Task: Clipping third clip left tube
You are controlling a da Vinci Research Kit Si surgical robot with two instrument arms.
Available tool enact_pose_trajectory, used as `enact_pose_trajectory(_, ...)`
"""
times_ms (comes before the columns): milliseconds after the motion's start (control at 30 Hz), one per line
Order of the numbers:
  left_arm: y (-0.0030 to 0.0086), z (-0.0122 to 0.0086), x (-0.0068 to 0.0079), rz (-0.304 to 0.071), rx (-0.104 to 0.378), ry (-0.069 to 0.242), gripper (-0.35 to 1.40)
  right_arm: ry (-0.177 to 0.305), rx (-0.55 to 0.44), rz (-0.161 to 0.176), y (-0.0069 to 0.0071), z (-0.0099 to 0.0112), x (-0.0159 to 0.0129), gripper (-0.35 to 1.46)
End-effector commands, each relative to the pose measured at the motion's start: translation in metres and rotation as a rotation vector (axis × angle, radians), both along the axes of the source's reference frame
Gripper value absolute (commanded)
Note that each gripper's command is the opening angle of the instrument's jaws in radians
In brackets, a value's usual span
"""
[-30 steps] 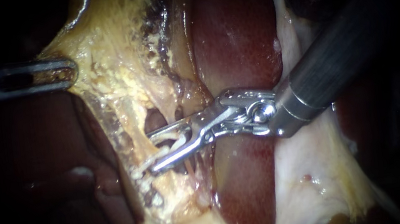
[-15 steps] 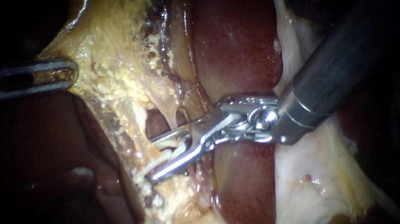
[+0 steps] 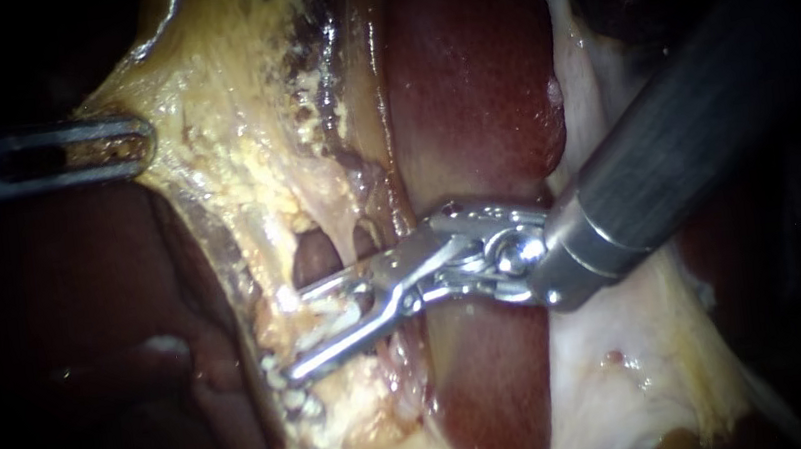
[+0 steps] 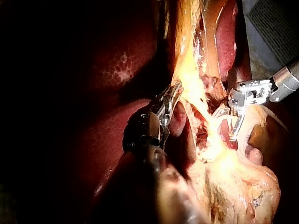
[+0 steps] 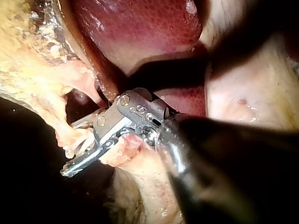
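The left tube [image 3: 271, 308] is a yellow strand running down beside a dark window in the tissue. My right instrument [image 3: 298, 334] comes in from the upper right. Its jaws are open and straddle this tube, one on each side, with a white clip [image 3: 333, 321] showing between them. Small white bits of tissue [image 3: 285, 387] sit on the tube just below the lower jaw. The right wrist view shows the same open jaws [image 5: 74, 149] around the pale strand [image 5: 60, 127]. My left instrument [image 3: 125, 145] is shut on the yellow gallbladder tissue [image 3: 208, 126] and holds it taut; it also shows in the left wrist view [image 4: 172, 98].
Dark red liver [image 3: 464, 76] lies behind and right of the tubes. A thinner strand [image 3: 348, 222] runs right of the window. Pale fatty tissue [image 3: 626, 350] fills the lower right under the right instrument's shaft [image 3: 673, 143].
My right instrument has slid down and left along the tube, its jaws still apart around it. The left instrument has held still.
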State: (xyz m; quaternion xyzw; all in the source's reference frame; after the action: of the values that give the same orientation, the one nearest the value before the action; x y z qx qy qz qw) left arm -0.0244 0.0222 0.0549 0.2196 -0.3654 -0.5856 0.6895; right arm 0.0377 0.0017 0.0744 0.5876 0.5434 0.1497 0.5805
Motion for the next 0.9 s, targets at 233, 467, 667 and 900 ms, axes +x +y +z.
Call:
enact_pose_trajectory(233, 0.0001, 0.0002, 0.0, -0.001, -0.001, 0.001, -0.35, 0.015, 0.033, -0.008, -0.0005, 0.0004, 0.0008, 0.48)
enact_pose_trajectory(467, 0.0001, 0.0002, -0.0001, -0.001, -0.001, 0.001, -0.35, 0.055, 0.074, 0.031, -0.001, 0.0013, 0.004, 0.48)
enact_pose_trajectory(667, 0.0001, 0.0002, -0.0003, -0.002, -0.001, 0.001, -0.35, 0.065, 0.101, 0.079, -0.0009, 0.0009, 0.0057, 0.48)
enact_pose_trajectory(900, 0.0001, 0.0001, -0.0004, -0.003, -0.001, 0.002, -0.35, 0.047, 0.111, 0.132, -0.0005, 0.001, 0.0067, 0.48)
